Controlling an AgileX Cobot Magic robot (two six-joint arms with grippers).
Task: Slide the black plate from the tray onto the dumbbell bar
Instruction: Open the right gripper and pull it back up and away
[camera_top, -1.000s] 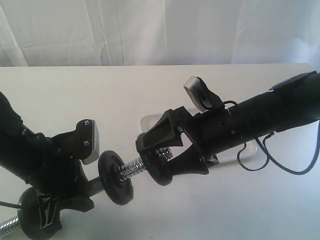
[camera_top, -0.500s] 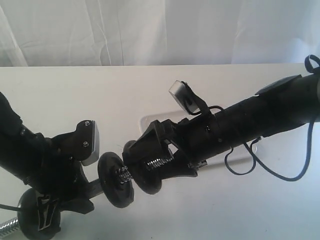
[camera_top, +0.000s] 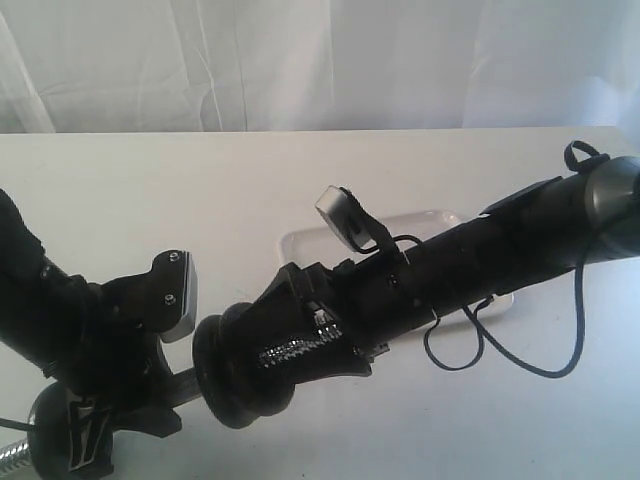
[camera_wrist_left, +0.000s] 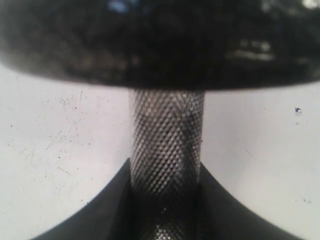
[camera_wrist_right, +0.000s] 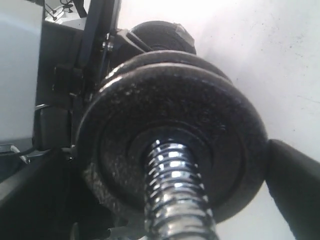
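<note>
The black plate (camera_wrist_right: 200, 115) is threaded on the chrome dumbbell bar (camera_wrist_right: 175, 190) and sits against a second black disc (camera_wrist_right: 150, 57) behind it. My right gripper (camera_wrist_right: 155, 185) straddles the plate, one finger (camera_wrist_right: 295, 185) touching its rim. In the exterior view the right gripper (camera_top: 250, 365) covers both discs (camera_top: 225, 380) low and left of centre; bar threads (camera_top: 295, 350) show between its fingers. My left gripper (camera_wrist_left: 166, 200) is shut on the bar's knurled middle (camera_wrist_left: 166, 145), under a disc (camera_wrist_left: 160, 45). The white tray (camera_top: 300, 240) lies behind the right arm.
A third black disc (camera_top: 60, 445) sits on the bar's far end at the lower left corner, beside the left arm (camera_top: 60, 320). The right arm's loose cable (camera_top: 530, 360) hangs over the table. A white curtain closes off the back.
My right gripper slid left along the bar with the plate until it met the other disc. The exposed threads between the discs are gone. More of the tray shows.
</note>
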